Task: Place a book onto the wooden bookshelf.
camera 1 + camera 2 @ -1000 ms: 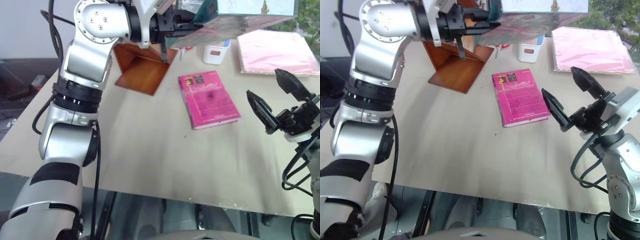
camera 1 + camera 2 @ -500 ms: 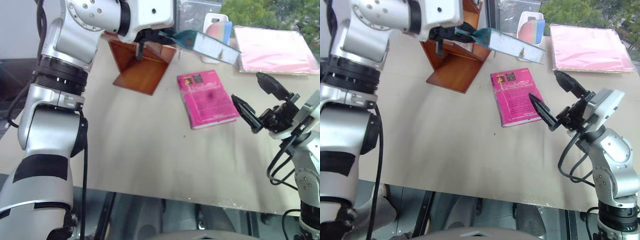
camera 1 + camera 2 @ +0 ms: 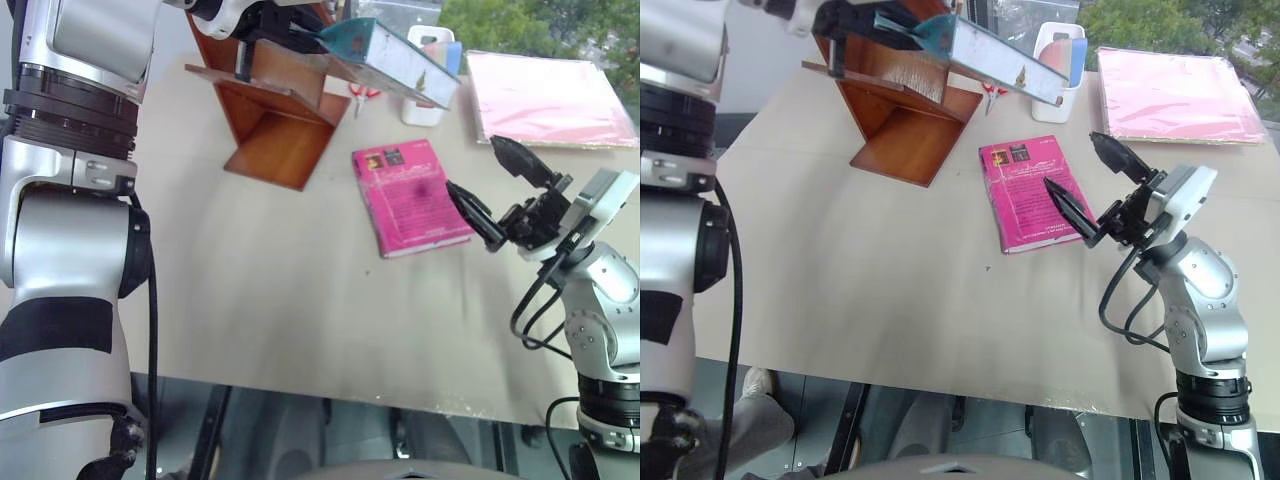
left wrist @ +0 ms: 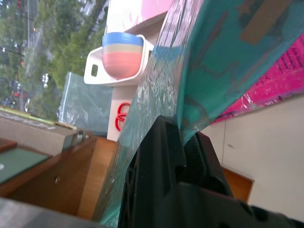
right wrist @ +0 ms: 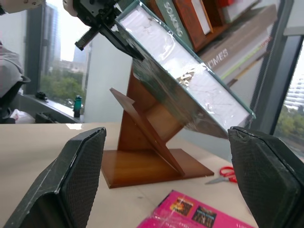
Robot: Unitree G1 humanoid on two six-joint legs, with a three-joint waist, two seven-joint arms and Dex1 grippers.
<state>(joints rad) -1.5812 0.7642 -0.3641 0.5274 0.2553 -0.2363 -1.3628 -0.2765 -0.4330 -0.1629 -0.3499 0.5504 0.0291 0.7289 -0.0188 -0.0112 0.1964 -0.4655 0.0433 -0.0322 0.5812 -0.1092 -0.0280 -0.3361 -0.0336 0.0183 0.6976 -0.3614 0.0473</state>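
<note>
Two grippers in play. Your left gripper [image 3: 855, 15] at 11 o'clock is clamped on one end of the book [image 3: 1000, 62], holding it in the air, tilted, above and partly past the wooden bookshelf [image 3: 902, 115] — looks like you're lining it up with the slanted boards. Not shelved yet. Centre, 1 o'clock of the table [image 3: 890, 290]: magenta book [image 3: 1030, 190] lying flat, untouched. White holder [image 3: 1060, 65] and pink folder [image 3: 1180, 95] sit further at 1–2 o'clock. Your right gripper [image 3: 1102, 190] at 3 o'clock hangs spread wide and empty, just beside the magenta book's edge, probably ready to steady.
</note>
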